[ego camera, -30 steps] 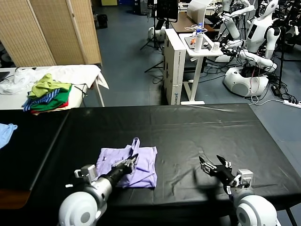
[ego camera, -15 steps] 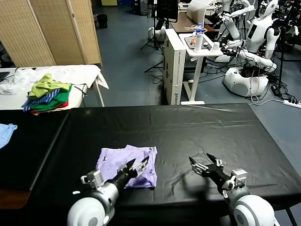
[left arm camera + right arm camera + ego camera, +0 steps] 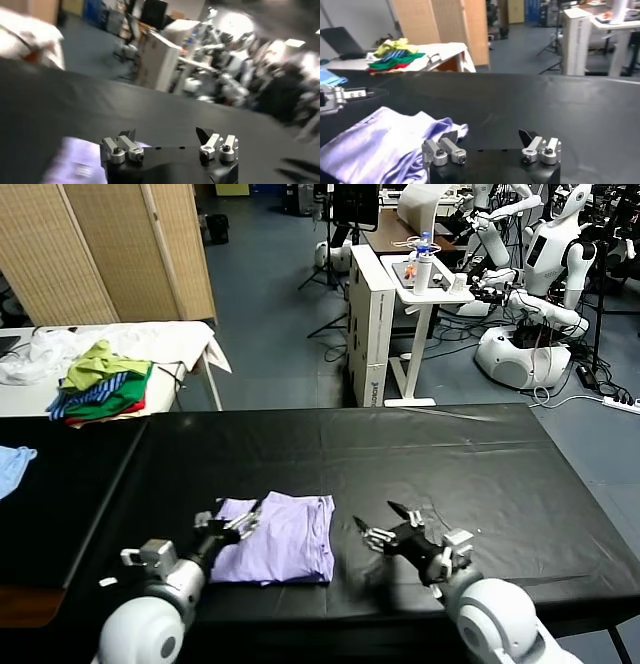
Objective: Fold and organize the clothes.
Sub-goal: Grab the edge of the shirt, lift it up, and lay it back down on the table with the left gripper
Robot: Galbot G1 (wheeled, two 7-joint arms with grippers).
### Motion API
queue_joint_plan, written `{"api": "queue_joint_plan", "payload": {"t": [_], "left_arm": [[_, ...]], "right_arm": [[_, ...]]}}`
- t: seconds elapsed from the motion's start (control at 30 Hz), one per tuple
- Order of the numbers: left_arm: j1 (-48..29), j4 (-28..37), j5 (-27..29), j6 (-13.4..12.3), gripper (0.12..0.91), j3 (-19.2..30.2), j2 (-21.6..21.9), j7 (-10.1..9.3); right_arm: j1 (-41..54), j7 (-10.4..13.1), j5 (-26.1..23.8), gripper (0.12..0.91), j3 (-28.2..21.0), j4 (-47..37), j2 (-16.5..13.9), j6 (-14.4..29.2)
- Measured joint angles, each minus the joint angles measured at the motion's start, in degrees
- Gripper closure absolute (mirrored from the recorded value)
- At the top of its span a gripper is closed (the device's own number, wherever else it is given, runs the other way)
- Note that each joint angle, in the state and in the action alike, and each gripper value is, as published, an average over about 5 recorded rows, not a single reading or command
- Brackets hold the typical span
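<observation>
The T-shirt [image 3: 280,536] is pale lavender on a black table [image 3: 430,464]. At ten o'clock sits a pile [image 3: 100,384] of yellow-green, blue-striped, green and red clothes on a white cloth [image 3: 180,339]. At nine o'clock lies a light blue garment [image 3: 12,464]. The screen [image 3: 110,249] behind is tan and woven.

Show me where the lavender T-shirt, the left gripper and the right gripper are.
lavender T-shirt [image 3: 285,536], head view, middle of the folded cloth.
left gripper [image 3: 238,522], head view, between its open fingertips, at the shirt's left edge.
right gripper [image 3: 385,524], head view, between its open fingertips, right of the shirt.
</observation>
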Motion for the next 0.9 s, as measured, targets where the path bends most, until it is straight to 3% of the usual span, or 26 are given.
{"api": "queue_joint_plan", "payload": {"t": [0.3,0.47,0.67,0.9], "left_arm": [[2.3,0.4,4.6,-0.8,0.123,-3.4,-0.5,0.11],[3.2,1.1,6.2,-1.5,0.123,-4.4,-1.2,0.19],[4.1,1.6,6.5,-1.9,0.123,-5.4,-1.7,0.35],[4.6,2.6,6.3,-2.8,0.123,-6.3,-2.4,1.79]], "right_arm": [[8.2,-0.5,-2.1,0.118,-8.5,-6.1,3.1,0.4],[11.4,0.4,-7.2,0.118,-11.2,-9.8,3.9,0.5],[11.8,1.6,-11.3,0.118,-10.9,-11.7,3.9,-0.4],[10.1,1.2,-7.5,0.118,-7.6,-9.8,4.7,2.9]]}}
